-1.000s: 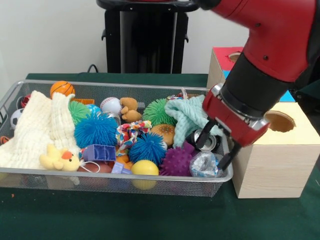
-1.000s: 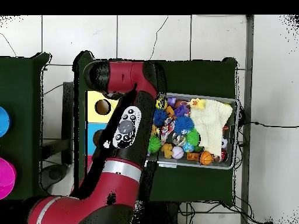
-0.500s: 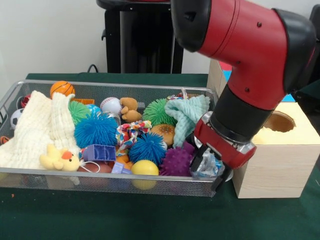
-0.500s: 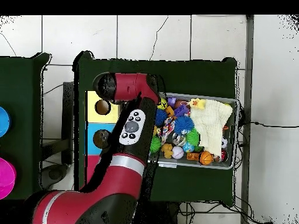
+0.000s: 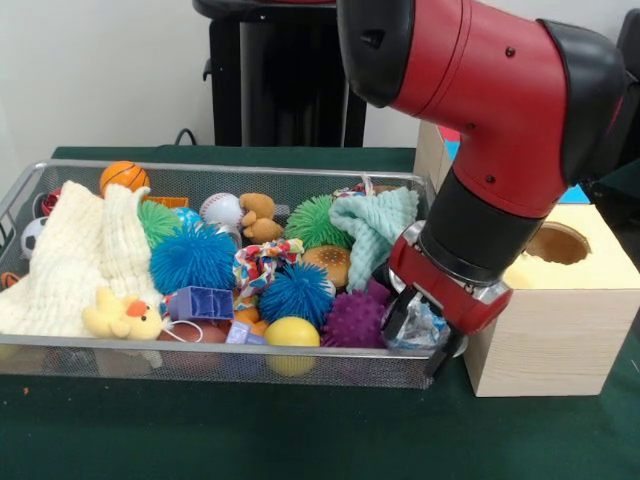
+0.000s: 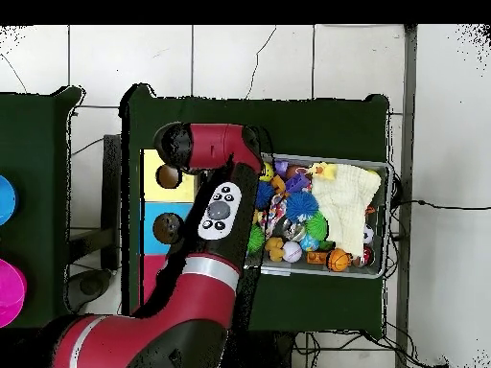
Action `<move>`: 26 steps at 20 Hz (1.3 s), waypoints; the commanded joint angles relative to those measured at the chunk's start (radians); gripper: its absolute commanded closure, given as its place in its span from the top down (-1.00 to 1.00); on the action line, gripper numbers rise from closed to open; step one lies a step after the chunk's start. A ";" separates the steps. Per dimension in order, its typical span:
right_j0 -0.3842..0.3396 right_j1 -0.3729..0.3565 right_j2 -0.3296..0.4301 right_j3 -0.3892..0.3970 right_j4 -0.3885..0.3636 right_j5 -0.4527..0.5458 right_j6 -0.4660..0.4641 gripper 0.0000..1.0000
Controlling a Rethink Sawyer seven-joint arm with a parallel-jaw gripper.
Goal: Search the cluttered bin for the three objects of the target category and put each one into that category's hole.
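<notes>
My gripper (image 5: 415, 338) is down in the right front corner of the wire bin (image 5: 220, 171). Its two black fingers stand apart on either side of a crumpled clear plastic bottle, one finger (image 5: 393, 322) to the bottle's left and the other by the bin's wall. A dark can behind it is mostly hidden by my wrist. In the overhead view my arm (image 6: 221, 206) covers the gripper and that end of the bin (image 6: 386, 220). The yellow-topped wooden box has a round hole (image 5: 558, 243) just right of the gripper.
The bin holds a cream cloth (image 5: 70, 255), yellow duck (image 5: 120, 315), blue spiky balls (image 5: 192, 258), purple spiky ball (image 5: 352, 320), yellow ball (image 5: 292, 333), mint cloth (image 5: 375, 225) and basketball (image 5: 124, 176). Overhead, the box row shows two holes (image 6: 168, 176) (image 6: 167, 228).
My gripper dropped from above the can and bottle into the bin's corner and now straddles the crumpled clear plastic bottle. In the last half second it hardly moved; the bin's contents shifted slightly.
</notes>
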 commanded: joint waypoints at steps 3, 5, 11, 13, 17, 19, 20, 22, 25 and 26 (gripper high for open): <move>0.014 -0.093 0.067 0.203 -0.028 0.149 0.022 1.00; 0.017 -0.109 0.065 0.210 -0.029 0.167 0.017 1.00; 0.012 -0.106 0.079 0.214 -0.029 0.150 0.019 1.00; 0.006 -0.097 0.083 0.207 -0.029 0.150 0.020 1.00; -0.003 -0.073 0.098 0.216 -0.032 0.099 0.021 1.00; -0.012 -0.061 0.113 0.230 -0.028 0.065 0.020 1.00; -0.014 -0.057 0.115 0.232 -0.028 0.055 0.021 1.00; -0.023 -0.053 0.129 0.245 -0.023 0.040 0.015 1.00; -0.036 -0.044 0.141 0.254 -0.022 0.016 0.014 1.00; -0.035 -0.041 0.142 0.259 -0.022 0.011 0.017 1.00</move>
